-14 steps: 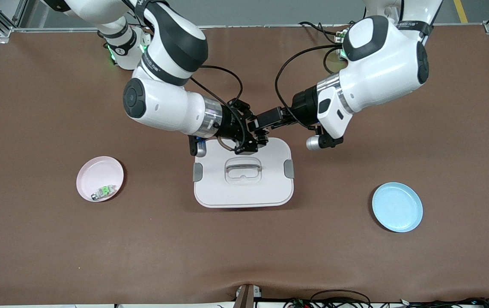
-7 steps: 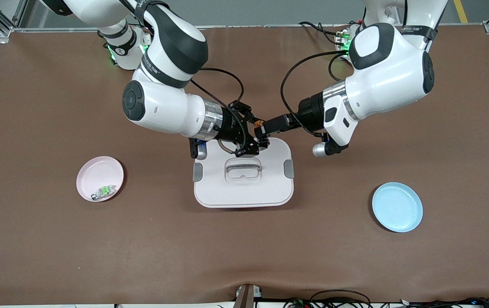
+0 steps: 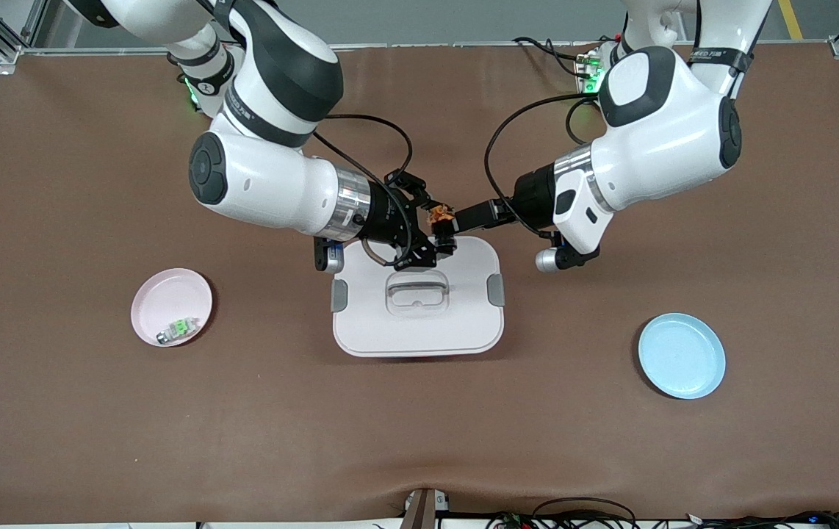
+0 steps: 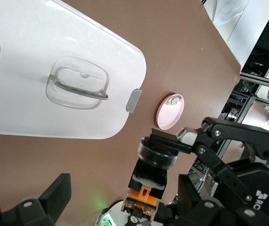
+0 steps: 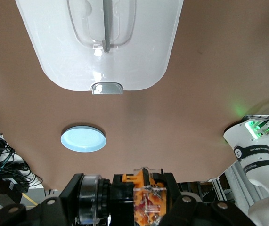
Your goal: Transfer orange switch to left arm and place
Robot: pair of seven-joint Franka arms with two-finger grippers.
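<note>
Right now the handover is taking place over the edge of the box (image 3: 416, 301) that lies farthest from the front camera. The right end effector (image 3: 440, 220) is clamped on the orange switch (image 3: 440, 214), holding it up in the air above that edge so the part never touches the lid. The left end effector (image 3: 447, 226) meets it from the left arm's end of the bench with its fingers spread wide on either side of the switch, not yet gripping. Judging by this, the 2 arms meet high to clear the box. Toward the left arm's end of the bench from the box waits the blue plate (image 3: 682, 355), probably the destination; toward the right arm's end sits the pink plate (image 3: 171, 306).
</note>
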